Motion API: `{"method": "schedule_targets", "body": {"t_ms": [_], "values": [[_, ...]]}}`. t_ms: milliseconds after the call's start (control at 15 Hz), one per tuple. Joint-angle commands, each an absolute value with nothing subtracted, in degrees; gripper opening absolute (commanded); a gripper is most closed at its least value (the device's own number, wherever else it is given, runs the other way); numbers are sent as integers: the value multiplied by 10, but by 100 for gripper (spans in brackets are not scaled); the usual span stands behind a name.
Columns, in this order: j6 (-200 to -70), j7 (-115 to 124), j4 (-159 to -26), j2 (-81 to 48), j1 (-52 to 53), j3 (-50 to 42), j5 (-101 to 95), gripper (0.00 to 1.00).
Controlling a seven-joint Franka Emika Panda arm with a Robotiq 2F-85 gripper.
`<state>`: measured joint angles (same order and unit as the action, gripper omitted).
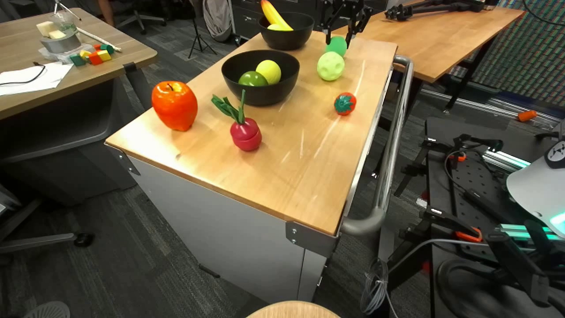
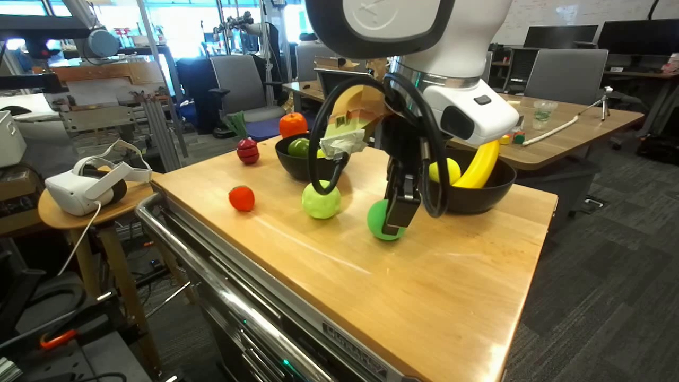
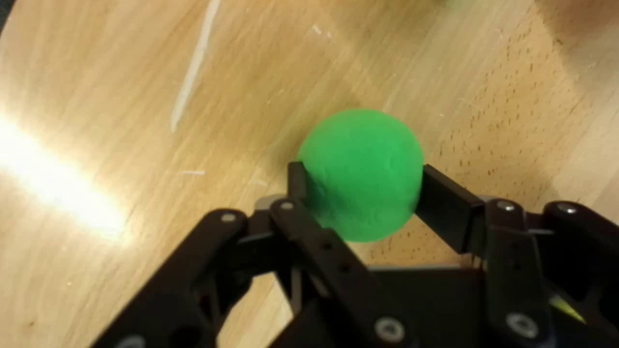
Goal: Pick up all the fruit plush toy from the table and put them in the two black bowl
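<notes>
My gripper (image 3: 360,180) has its pads pressed against both sides of a green ball (image 3: 362,140), which appears to rest on the table. In an exterior view a pale green dimpled ball (image 1: 330,66) lies close by. A tiny red toy with a green top (image 1: 344,104) sits near the rail side. Toward the far end from the gripper stand a dark red toy with green leaves (image 1: 246,134) and a big red-orange one (image 1: 175,106). One black bowl (image 1: 269,96) contains dark green and yellow fruit. The other black bowl (image 1: 287,40) holds a banana and a yellow ball.
A metal rail (image 1: 393,154) runs along one side of the wooden table (image 1: 309,190). Black cable (image 2: 436,159) loops beside the gripper. The bowl with the banana stands right next to the gripper. A stool with a white headset (image 2: 87,183) stands off the table.
</notes>
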<state>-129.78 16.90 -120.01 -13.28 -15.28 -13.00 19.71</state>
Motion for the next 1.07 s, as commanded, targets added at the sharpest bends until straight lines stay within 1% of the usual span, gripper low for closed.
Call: {"method": "schedule_targets", "body": {"t_ms": [0,133,333,467,733,1000], "values": [[-1288,176,-1183,-148,-153,-133,205,31],[-1276,167,-1178,-125,-152,-132,201,26],[-1278,141,-1167,-61,-136,-122,175,24],[-1288,134,-1133,-53,-125,-115,157,24],[-1316,108,-1058,-105,-117,-105,168,24],[-1322,126,-1022,-170,-123,-110,156,24]]}}
